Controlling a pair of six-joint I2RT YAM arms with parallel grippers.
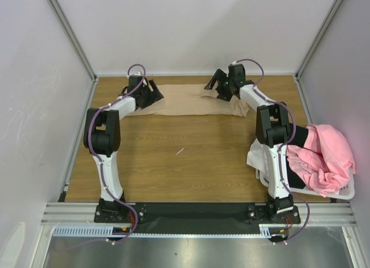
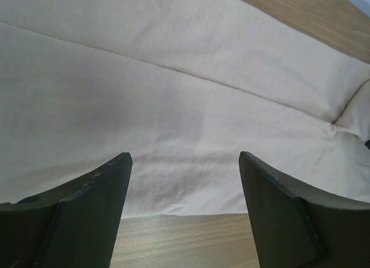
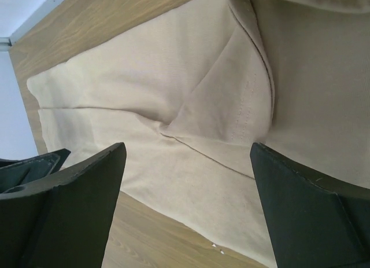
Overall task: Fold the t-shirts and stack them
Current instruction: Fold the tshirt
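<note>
Tan shirt lies as a long band across the far side of the counter. My L jaws hang wide open over its left end, my R jaws wide open over its right end, above a sleeve fold; neither grips anything. Pink shirt is heaped in the basket, near right.

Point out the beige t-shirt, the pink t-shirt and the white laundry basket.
beige t-shirt (image 1: pixel 191 104): top view, middle of the spread cloth.
pink t-shirt (image 1: pixel 324 155): top view, centre of the crumpled heap.
white laundry basket (image 1: pixel 346 194): top view, its near rim below the pink cloth.
</note>
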